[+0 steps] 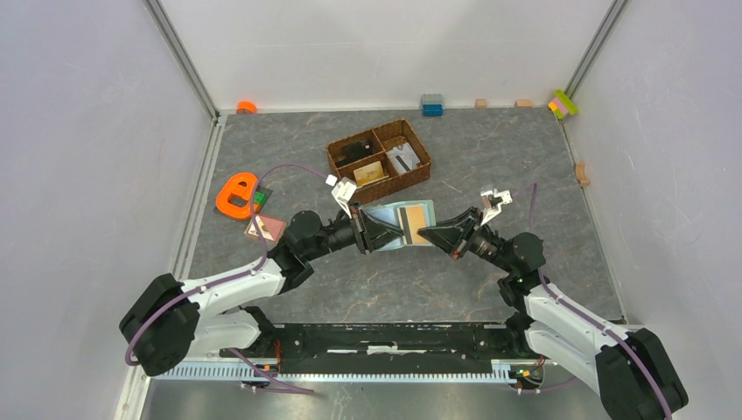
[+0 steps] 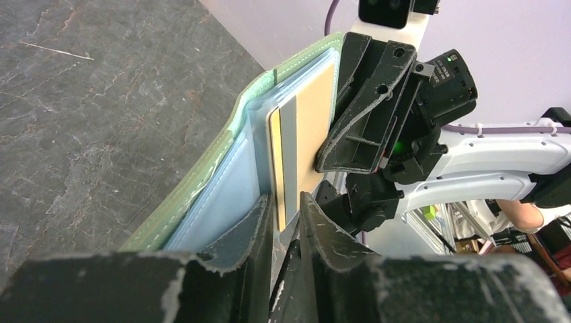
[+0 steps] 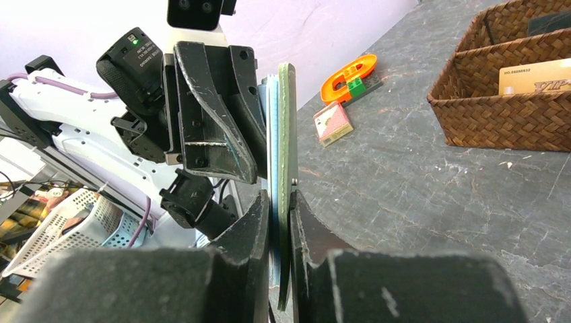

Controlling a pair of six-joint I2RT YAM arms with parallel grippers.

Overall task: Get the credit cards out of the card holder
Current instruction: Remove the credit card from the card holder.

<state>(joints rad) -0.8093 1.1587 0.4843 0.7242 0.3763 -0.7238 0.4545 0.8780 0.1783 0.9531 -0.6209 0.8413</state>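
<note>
The card holder (image 1: 385, 217) hangs open between my two grippers, sage green outside (image 2: 202, 182) and pale blue inside. My right gripper (image 1: 423, 234) (image 3: 279, 198) is shut on its right edge (image 3: 287, 121). A tan credit card (image 1: 415, 219) (image 2: 313, 128) with a grey stripe sits in its slot. My left gripper (image 1: 395, 236) (image 2: 286, 202) has one finger on each side of that card's end, with a narrow gap between the jaws. A small red-and-cream box (image 1: 265, 227) (image 3: 332, 123) lies on the table to the left.
A brown wicker divided basket (image 1: 411, 182) (image 3: 498, 114) stands behind the holder with a tan card (image 3: 535, 75) and small items in it. An orange e shape (image 1: 234, 194) (image 3: 347, 70) lies at the left. Small blocks (image 1: 431, 105) line the back wall.
</note>
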